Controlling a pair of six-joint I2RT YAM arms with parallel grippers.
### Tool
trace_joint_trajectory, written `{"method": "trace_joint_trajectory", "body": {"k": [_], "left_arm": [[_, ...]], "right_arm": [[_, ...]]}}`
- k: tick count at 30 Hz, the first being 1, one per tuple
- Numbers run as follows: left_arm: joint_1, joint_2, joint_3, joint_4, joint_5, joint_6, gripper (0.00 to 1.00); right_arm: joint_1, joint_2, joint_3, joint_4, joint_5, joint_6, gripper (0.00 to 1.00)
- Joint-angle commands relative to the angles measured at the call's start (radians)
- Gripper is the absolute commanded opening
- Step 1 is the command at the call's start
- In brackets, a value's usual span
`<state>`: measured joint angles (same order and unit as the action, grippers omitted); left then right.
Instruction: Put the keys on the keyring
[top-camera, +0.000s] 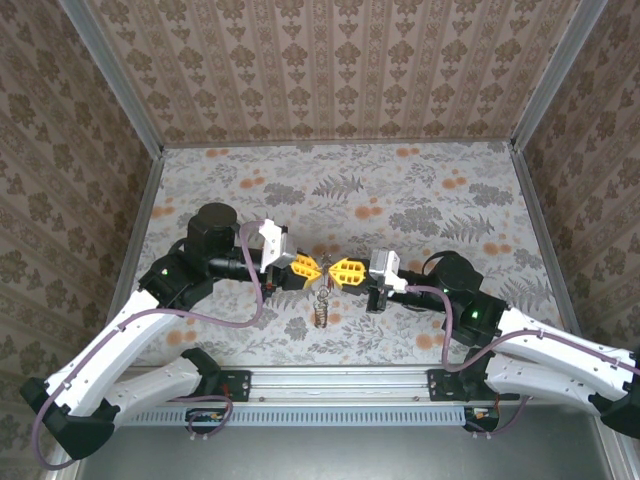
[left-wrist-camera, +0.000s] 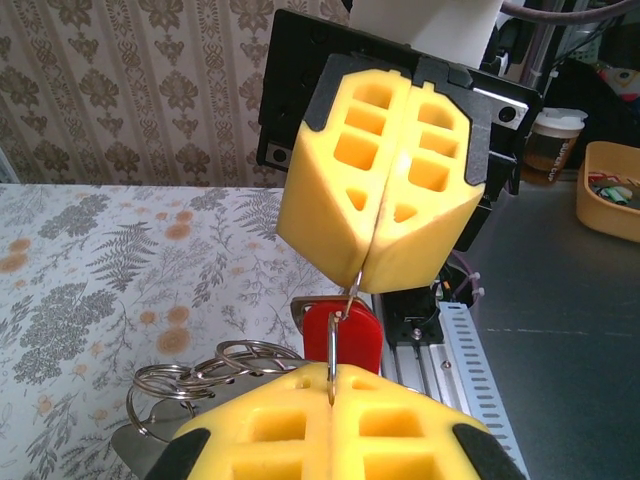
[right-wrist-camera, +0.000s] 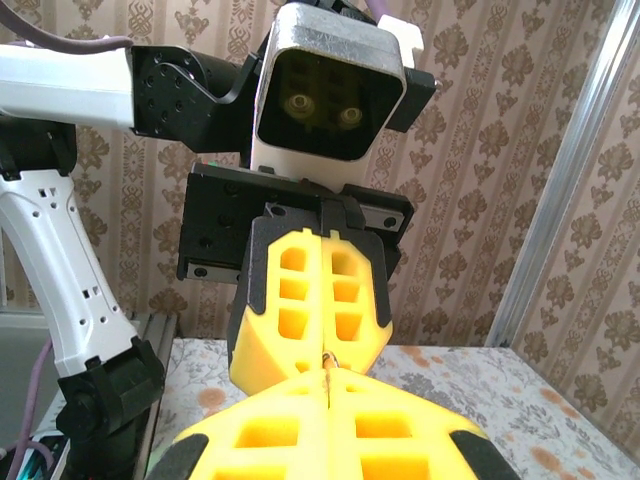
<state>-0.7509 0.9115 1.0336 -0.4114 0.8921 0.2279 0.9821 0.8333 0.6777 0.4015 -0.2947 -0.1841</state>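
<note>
Plainly tiny keys (left-wrist-camera: 345, 345), one red-headed.

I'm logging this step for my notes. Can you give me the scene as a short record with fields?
left gripper: shut on the keyring
right gripper: shut on the same keyring, facing the left gripper
red key: hanging between the two grippers
spare rings: bunched beside the red key
height: all held above the table

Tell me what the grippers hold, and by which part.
One thin metal ring, pinched between both shut grippers: left gripper on one side, right gripper on the opposite side. The red key hangs ungripped.
</note>
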Motion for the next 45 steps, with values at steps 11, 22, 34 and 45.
{"method": "trace_joint_trajectory", "body": {"k": [11,22,34,45], "left_arm": [[0.009,-0.015,-0.007,0.049,0.042,-0.024,0.00],[0.010,-0.008,-0.007,0.054,0.053,-0.029,0.00],[0.012,-0.010,-0.007,0.059,0.058,-0.033,0.00],[0.012,-0.012,-0.008,0.060,0.059,-0.032,0.00]], "right_arm": [[0.006,0.003,0.001,0.046,0.007,-0.026,0.00],[0.007,-0.013,0.000,0.019,0.014,-0.044,0.00],[0.007,0.017,0.012,0.025,-0.006,-0.042,0.00],[0.007,0.020,0.014,0.024,0.004,-0.047,0.00]]}}
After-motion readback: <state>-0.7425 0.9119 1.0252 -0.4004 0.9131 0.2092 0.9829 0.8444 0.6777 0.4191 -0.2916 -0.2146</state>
